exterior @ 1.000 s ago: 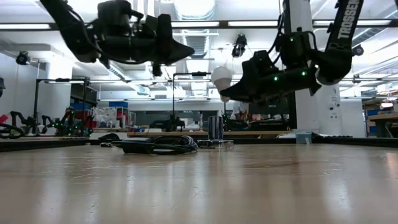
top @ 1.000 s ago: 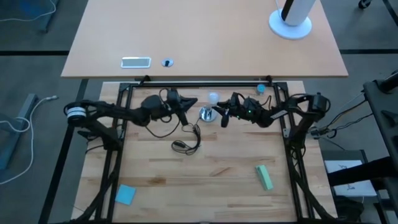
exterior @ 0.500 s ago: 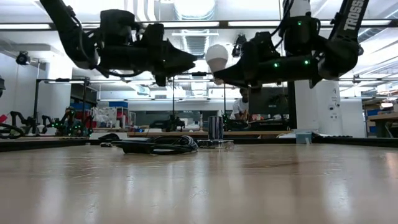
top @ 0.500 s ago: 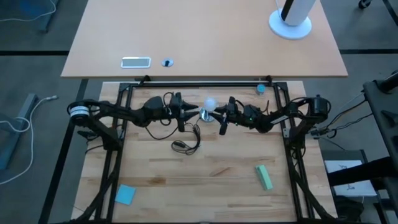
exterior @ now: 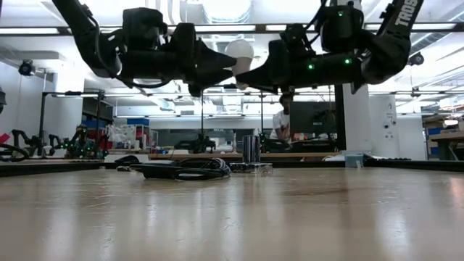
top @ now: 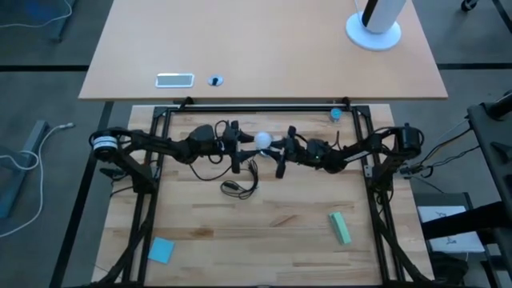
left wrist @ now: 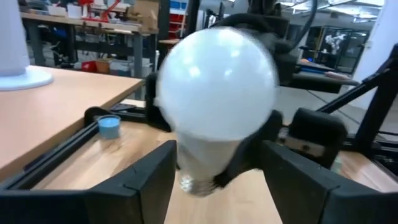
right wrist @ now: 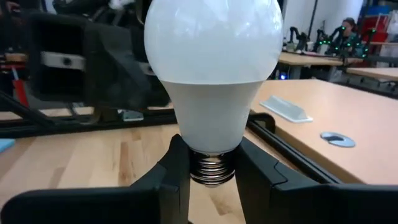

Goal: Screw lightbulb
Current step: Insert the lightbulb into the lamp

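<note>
The frosted-white lightbulb (top: 262,140) hangs in the air over the far middle of the table, globe up, with my right gripper (right wrist: 212,169) shut on it. My left gripper (left wrist: 217,158) faces it from the table's left, open. Its two fingers stand on either side of the bulb's neck (left wrist: 208,155), and I see no touch. Below, the silver socket (exterior: 251,148) stands on the table with its black cord (exterior: 181,169) coiled beside it. In the high view the arms hide the socket. My right gripper pinches the bulb's grey screw base (right wrist: 211,167) between its two fingers. The fingers come level from the table's right. The bulb stands upright above them, its globe (exterior: 239,52) on top, lifted clear of the table and the socket.
A small blue cap (top: 335,114) lies at the far right by the black frame rail (top: 256,108). A green block (top: 340,228) lies at the near right and a blue pad (top: 161,250) at the near left. A person (exterior: 279,123) stands in the room behind.
My right gripper has carried the bulb toward the table's left and a little up, bringing it to my left gripper. My left gripper has opened from shut to wide, and the bulb now stands between its fingers.
</note>
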You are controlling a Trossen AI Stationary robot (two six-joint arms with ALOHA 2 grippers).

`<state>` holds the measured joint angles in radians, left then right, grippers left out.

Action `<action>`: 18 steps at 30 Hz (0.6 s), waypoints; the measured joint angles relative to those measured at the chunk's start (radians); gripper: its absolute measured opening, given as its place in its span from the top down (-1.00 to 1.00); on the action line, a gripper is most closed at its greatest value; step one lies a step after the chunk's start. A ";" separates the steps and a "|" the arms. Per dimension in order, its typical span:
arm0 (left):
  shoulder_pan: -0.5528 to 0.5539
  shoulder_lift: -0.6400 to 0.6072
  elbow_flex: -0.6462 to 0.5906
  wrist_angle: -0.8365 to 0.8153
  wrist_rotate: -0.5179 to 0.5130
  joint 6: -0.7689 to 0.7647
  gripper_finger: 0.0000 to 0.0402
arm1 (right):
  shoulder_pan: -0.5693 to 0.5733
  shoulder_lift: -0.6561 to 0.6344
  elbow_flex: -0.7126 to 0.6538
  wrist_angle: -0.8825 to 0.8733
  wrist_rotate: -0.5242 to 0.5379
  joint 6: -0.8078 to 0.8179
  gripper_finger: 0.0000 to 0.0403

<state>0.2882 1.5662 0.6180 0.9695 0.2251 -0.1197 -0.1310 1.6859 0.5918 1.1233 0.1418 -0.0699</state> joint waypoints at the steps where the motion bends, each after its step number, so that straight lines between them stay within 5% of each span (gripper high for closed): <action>1: 0.000 0.002 0.003 -0.001 0.002 -0.005 -0.07 | 0.000 0.001 0.010 -0.009 -0.010 -0.008 0.59; 18: -0.007 0.001 0.007 0.001 -0.003 -0.020 0.10 | 0.008 0.030 0.078 -0.068 -0.012 -0.007 0.59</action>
<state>0.2817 1.5669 0.6254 0.9705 0.2217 -0.1394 -0.1226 1.7157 0.6695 1.0557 0.1299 -0.0767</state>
